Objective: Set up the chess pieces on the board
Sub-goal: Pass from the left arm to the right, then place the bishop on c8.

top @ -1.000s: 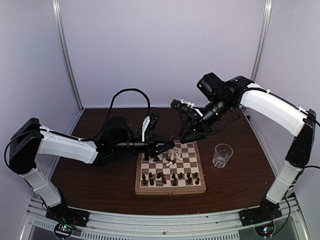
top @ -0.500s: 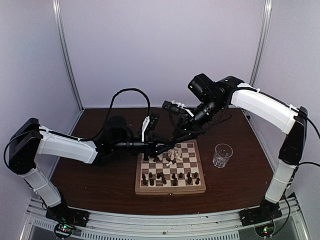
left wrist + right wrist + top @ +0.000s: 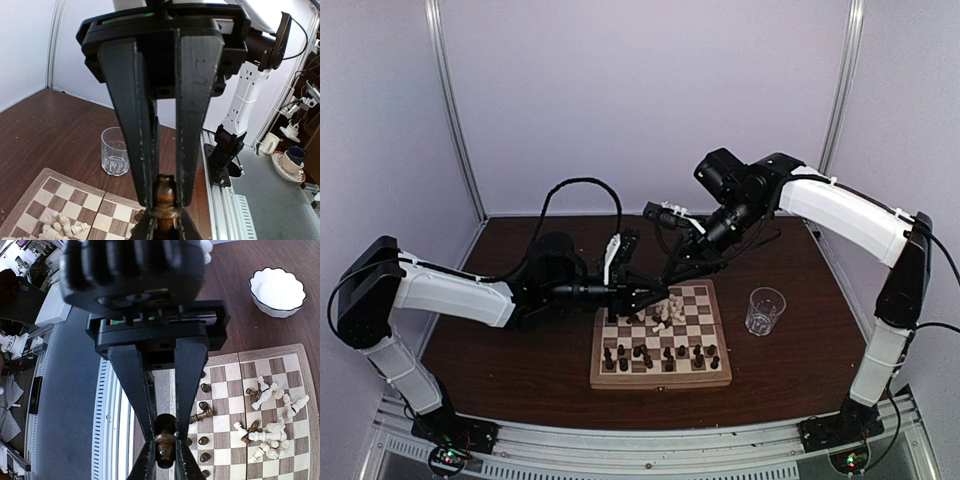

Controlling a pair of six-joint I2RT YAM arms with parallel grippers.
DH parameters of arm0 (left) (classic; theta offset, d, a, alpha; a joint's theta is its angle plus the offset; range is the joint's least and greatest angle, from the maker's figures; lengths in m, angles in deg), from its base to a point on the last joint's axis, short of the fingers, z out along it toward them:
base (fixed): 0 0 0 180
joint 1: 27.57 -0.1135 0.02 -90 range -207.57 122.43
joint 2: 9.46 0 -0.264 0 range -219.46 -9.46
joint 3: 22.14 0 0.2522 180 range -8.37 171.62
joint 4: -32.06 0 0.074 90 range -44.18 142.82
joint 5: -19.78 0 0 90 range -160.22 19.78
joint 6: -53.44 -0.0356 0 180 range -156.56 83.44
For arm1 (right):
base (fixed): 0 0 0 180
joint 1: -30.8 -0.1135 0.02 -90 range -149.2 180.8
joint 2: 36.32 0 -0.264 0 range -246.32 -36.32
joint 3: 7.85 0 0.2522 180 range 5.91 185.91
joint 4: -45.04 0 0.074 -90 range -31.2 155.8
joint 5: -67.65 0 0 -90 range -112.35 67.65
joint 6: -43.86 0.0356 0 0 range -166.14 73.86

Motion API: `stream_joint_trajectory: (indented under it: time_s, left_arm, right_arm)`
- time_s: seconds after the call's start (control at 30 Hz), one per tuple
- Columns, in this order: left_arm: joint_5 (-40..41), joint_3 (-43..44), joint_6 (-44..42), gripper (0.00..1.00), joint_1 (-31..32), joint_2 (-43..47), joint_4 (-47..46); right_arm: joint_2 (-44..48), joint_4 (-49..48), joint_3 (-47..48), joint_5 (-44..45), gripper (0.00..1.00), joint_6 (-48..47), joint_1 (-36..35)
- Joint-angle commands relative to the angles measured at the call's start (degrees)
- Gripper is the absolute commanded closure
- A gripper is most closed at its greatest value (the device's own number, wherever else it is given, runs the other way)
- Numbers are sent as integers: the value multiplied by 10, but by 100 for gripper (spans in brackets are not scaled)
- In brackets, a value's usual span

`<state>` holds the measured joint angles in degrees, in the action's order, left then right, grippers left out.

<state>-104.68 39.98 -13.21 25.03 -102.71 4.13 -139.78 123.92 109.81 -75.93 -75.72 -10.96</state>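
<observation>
Now the left gripper (image 3: 164, 224) is clamped on a dark piece (image 3: 164, 192) at its fingertips, and the right gripper (image 3: 164, 462) pinches the same dark piece (image 3: 165, 439). Beneath both lies the board (image 3: 660, 380), with white pieces (image 3: 270, 432) toppled beside the right gripper.

Soft, even light came from above; shadows on the dark table (image 3: 520, 370) were weak. In the left wrist view the near fingers (image 3: 132, 125) and the dark piece (image 3: 164, 192) between them were a little soft, the glass (image 3: 115, 150) sharper. In the right wrist view the black round part (image 3: 132, 275) on top was heavily blurred, the brown piece (image 3: 164, 442) soft, the board (image 3: 225, 374) sharp, the white bowl (image 3: 277, 291) nearly washed out.
</observation>
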Motion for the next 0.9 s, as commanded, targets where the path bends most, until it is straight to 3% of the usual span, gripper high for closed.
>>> stream_joint_trajectory:
  time_s: [0.0, 0.1, 0.3, 0.57, 0.87]
  left_arm:
    - [40, 21, -17, 76, -1, 16, 28]
    - [69, 12, -31, 63, 0, 29, 50]
    - [90, -28, -70, 54, -1, 75, 85]
    - [153, -72, -115, 52, -10, 167, 199]
    - [221, -110, -86, 52, -43, 222, 207]
  right_arm:
    - [1, 1, 20, 2, 96, 5, -5]
    - [13, 3, 25, 36, 97, 3, 0]
    - [57, -3, 5, 78, 98, 4, 32]
    - [112, -5, -112, 198, 97, -49, 28]
    - [129, -72, -248, 341, 97, -87, -87]
